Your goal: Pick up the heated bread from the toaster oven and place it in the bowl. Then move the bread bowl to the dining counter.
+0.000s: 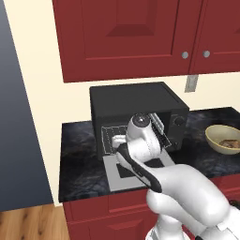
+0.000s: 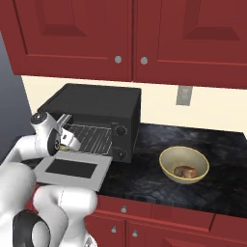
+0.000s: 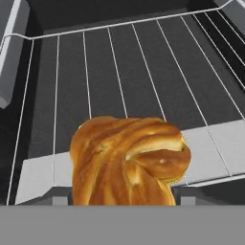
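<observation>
While the heated bread (image 3: pixel 127 160) lay on the wire rack (image 3: pixel 143 72) inside the toaster oven (image 2: pixel 99 108), rack bars stretched bare behind it. Whether the fingers gripped it could not be told. The bowl (image 2: pixel 166 161) sat well apart on the worktop (image 2: pixel 144 178), beyond the dropped door (image 2: pixel 72 169).

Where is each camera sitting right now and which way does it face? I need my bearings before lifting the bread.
Left base view: behind the arm's left, looking down at the toaster oven with its door down; white arm rises lower right.
Right base view: behind the arm's right, same oven, bowl on the counter; arm lower left.
Hand view: inside the oven, looking along the wire rack at the heated bread.
Both base views share oven, bowl and red cabinets.
</observation>
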Robot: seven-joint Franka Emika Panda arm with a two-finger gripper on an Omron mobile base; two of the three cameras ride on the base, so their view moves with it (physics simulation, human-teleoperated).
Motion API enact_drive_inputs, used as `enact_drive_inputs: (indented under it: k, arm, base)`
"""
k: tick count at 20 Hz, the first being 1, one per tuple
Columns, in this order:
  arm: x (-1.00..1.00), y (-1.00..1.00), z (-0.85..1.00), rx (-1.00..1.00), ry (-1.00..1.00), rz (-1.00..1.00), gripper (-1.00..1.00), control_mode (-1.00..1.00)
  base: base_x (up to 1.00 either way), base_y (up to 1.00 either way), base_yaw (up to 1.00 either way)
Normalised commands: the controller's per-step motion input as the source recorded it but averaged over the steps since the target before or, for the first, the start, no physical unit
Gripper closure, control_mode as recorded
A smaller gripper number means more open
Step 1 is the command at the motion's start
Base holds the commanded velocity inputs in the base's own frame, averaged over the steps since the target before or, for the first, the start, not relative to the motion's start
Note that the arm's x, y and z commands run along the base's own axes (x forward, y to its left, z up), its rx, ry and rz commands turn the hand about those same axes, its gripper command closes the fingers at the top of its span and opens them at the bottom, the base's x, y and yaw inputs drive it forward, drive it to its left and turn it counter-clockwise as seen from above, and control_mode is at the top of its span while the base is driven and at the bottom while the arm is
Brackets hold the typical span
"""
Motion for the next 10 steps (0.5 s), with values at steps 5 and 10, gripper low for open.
enact_drive_inputs:
  k: [5,10]
  arm:
    - [-1.0,-0.76,0.42,0.04,-0.1,-0.23,1.0,-1.0]
    - [-1.0,-0.95,0.9,0.07,-0.09,-0.23,1.0,-1.0]
  base:
    - [0.0,0.0,0.0]
    - [0.0,0.0,0.0]
